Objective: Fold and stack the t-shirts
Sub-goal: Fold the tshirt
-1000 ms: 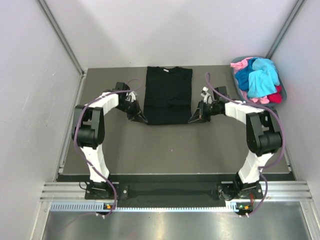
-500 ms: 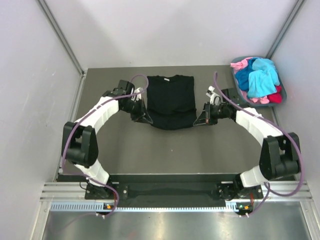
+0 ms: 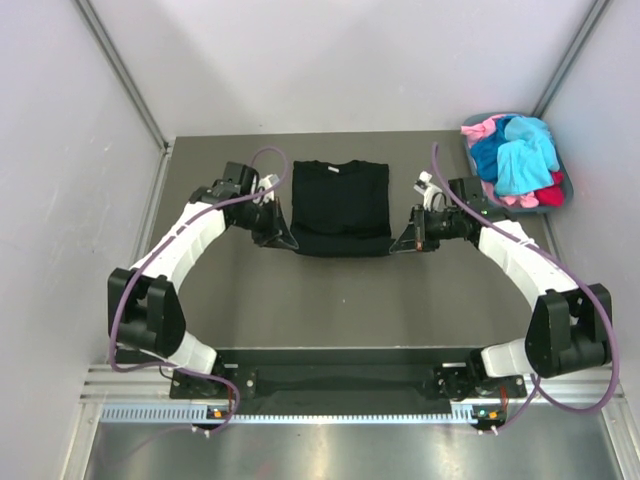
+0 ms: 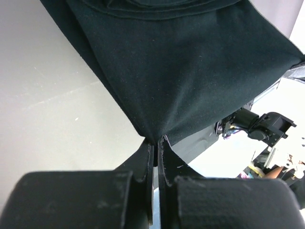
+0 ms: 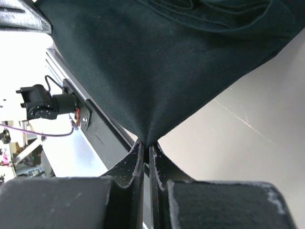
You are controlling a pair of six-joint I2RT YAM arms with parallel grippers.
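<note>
Your black t-shirt point(image 3: 340, 205) lies left of the basket point(image 3: 472, 152) as a smooth folded rectangle, its near corners pinched by the left gripper point(image 3: 283, 238) and right gripper point(image 3: 400, 243). The top and wrist views show the cloth pulled taut.

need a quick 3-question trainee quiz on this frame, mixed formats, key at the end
1. True or false: the left gripper is open and clear of the black t-shirt.
2. Multiple choice: where does the basket of coloured clothes sit on the table?
A. far right corner
B. far left corner
C. near edge, between the arm bases
3. Fill in: the right gripper is pinched on the shirt's ____ right corner (near or far).

Key
1. False. Its jaws are shut on a corner of the shirt.
2. A.
3. near.
</note>
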